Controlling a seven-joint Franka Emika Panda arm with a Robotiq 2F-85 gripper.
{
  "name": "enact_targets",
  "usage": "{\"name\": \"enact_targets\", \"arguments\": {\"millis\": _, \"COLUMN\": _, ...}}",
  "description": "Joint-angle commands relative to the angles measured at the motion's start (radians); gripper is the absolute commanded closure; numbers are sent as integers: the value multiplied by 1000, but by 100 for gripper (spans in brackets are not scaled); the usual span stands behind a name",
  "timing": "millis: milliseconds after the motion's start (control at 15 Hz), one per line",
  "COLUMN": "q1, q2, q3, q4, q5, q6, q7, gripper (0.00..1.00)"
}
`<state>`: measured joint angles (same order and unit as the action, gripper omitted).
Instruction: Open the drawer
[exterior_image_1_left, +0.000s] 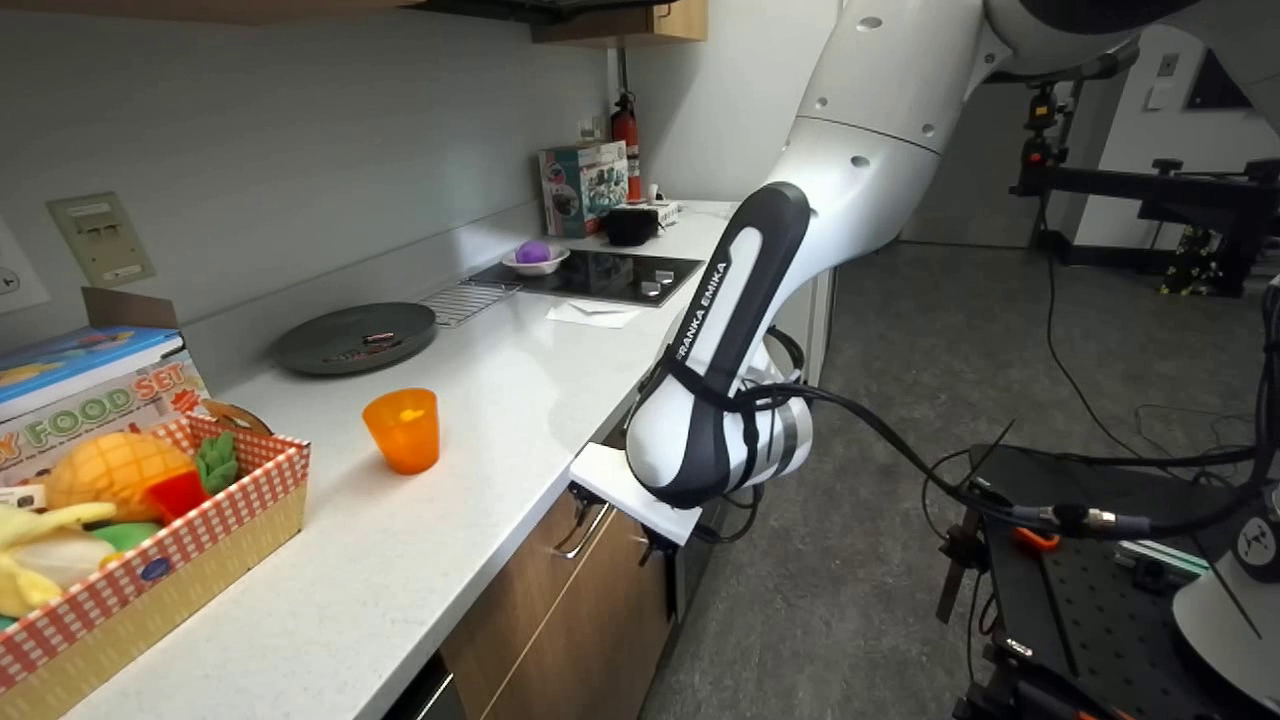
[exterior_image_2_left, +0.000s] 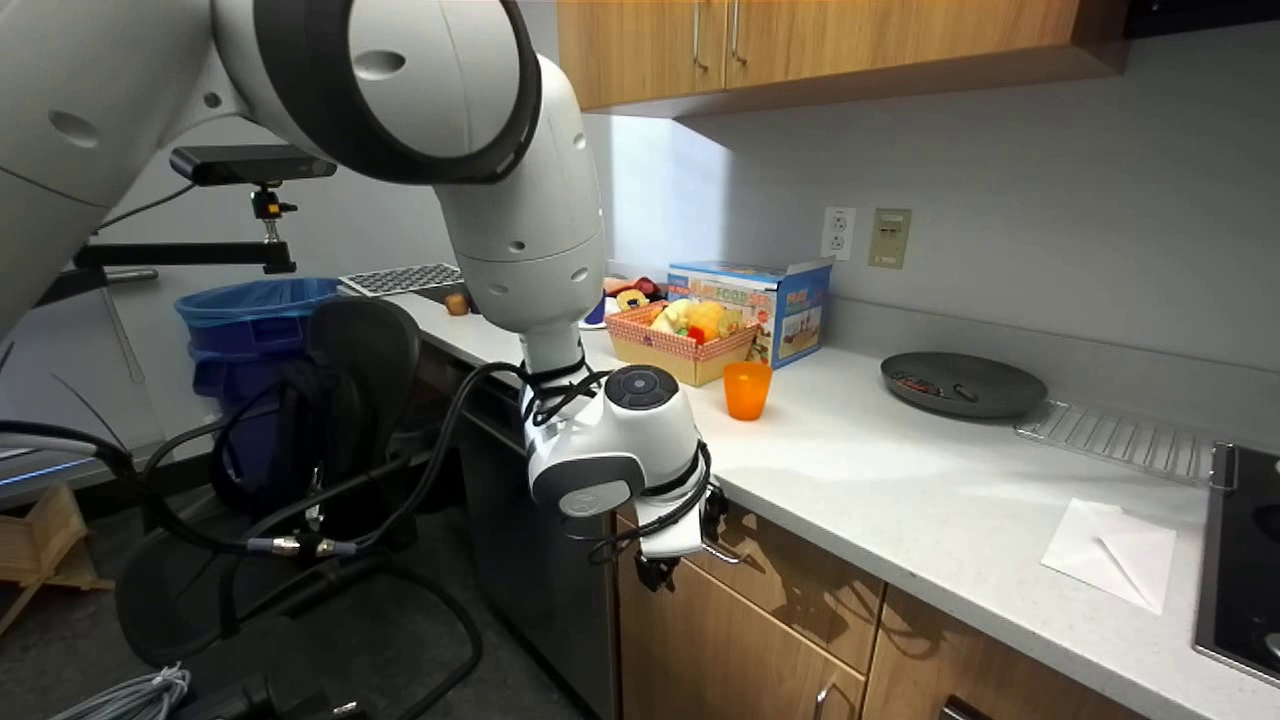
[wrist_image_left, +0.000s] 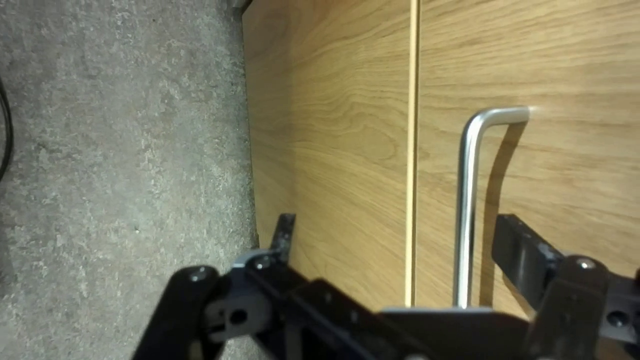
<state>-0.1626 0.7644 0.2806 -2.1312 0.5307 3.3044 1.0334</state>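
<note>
Though drawer (wrist_image_left: 555, 155) closed, tool (wrist_image_left: 397, 220) agape.

place: kitchen | signs: cooktop (exterior_image_1_left: 608, 270), white counter (exterior_image_1_left: 530, 400), wood wall cabinets (exterior_image_2_left: 850, 38), dark pan (exterior_image_1_left: 350, 325)

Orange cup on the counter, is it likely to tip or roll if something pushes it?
The orange cup would probably tip if pushed high up, because it narrows downward. Once over, it might roll in a curve, given its round, tapered shape. Its plastic-like look suggests it may be light.
</note>
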Motion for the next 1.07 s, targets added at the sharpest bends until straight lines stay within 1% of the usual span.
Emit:
{"name": "enact_targets", "arguments": {"millis": 0, "q1": -71, "q2": 53, "q3": 75, "q4": 20, "q5": -14, "q6": 101, "q7": -1, "gripper": 0}}
{"name": "enact_targets", "arguments": {"millis": 133, "q1": -64, "q2": 60, "q3": 65, "q4": 13, "q5": -11, "q6": 120, "q7": 1, "gripper": 0}}
{"name": "enact_targets", "arguments": {"millis": 267, "q1": -39, "q2": 53, "q3": 32, "q4": 3, "q5": -14, "q6": 116, "q7": 13, "gripper": 0}}
{"name": "enact_targets", "arguments": {"millis": 533, "q1": 3, "q2": 45, "q3": -34, "q4": -5, "q5": 5, "q6": 56, "q7": 13, "gripper": 0}}
{"name": "enact_targets", "arguments": {"millis": 800, "q1": 93, "q2": 17, "q3": -130, "q4": -22, "q5": 36, "q6": -19, "q7": 19, "gripper": 0}}
{"name": "enact_targets", "arguments": {"millis": 1000, "q1": 178, "q2": -13, "q3": -215, "q4": -39, "q5": 44, "q6": -85, "q7": 31, "gripper": 0}}
